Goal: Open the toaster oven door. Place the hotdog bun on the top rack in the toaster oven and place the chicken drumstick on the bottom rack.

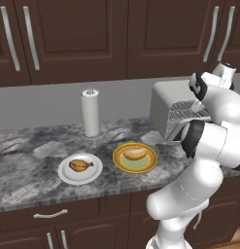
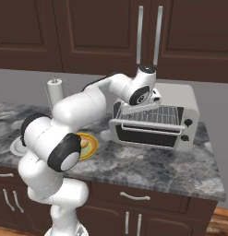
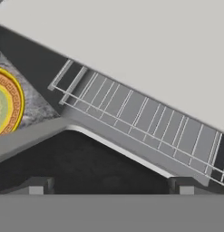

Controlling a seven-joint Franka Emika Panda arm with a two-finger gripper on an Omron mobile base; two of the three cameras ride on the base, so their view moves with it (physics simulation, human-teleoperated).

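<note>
Left base view: chicken drumstick (image 1: 80, 166) on white plate (image 1: 68, 176), hotdog bun (image 1: 134, 153) on yellow plate (image 1: 122, 167) left of toaster oven (image 1: 165, 104); toaster oven door (image 2: 145, 132) partly open; gripper (image 3: 111, 186) spread wide above it, empty.

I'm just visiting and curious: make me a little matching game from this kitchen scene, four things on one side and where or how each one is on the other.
Things:
1. hotdog bun
2. chicken drumstick
3. toaster oven door
4. paper towel roll

Places or states:
A. on the white plate
B. upright on its stand by the back wall
C. on the yellow plate
D. partly open, tilted outward

Pairs: 1-C, 2-A, 3-D, 4-B
</note>
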